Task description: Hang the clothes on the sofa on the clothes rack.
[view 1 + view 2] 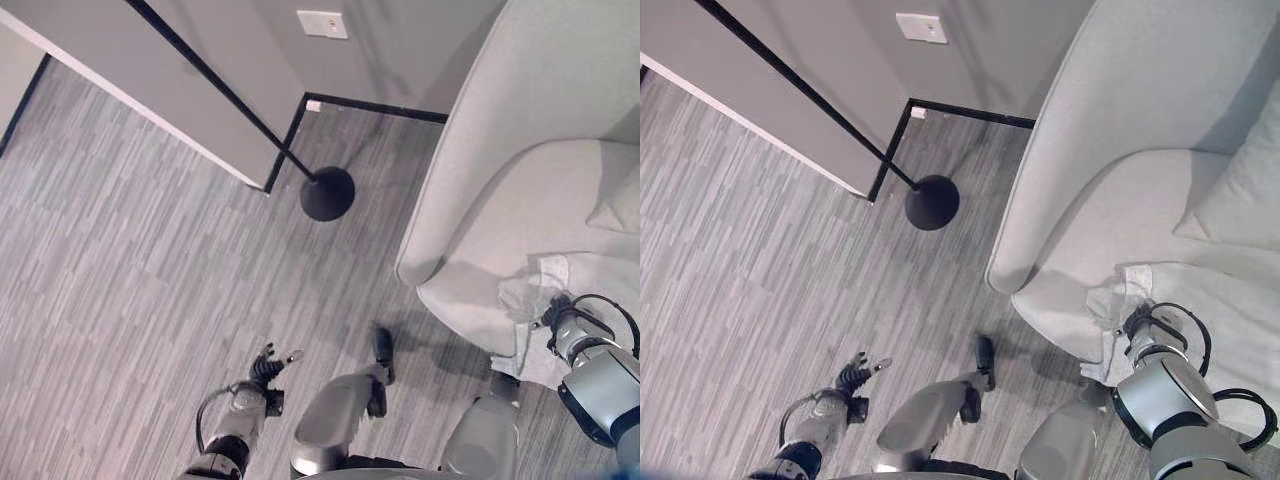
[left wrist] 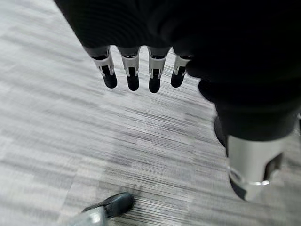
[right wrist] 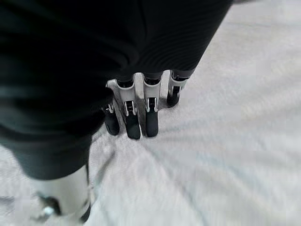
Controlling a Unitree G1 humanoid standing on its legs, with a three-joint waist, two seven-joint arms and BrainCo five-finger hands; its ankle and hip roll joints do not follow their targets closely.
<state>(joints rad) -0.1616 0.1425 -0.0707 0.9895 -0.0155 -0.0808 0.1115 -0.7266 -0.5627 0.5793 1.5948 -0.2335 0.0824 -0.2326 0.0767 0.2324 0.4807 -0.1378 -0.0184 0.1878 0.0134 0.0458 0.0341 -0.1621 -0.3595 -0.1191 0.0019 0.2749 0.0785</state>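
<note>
Cloth (image 1: pixel 535 290) lower right on sofa (image 1: pixel 520 200), right robot hand (image 3: pixel 141 113) right over it, fingers straight, nothing held; left robot hand (image 2: pixel 136 70) open, far off.

The clothes rack (image 1: pixel 327 193) showed just its round black base and a slanting pole cut off by the top edge. The sofa (image 1: pixel 1110 130) ran off the right edge, and the white garment (image 1: pixel 1230 320) was partly hidden behind the right arm
</note>
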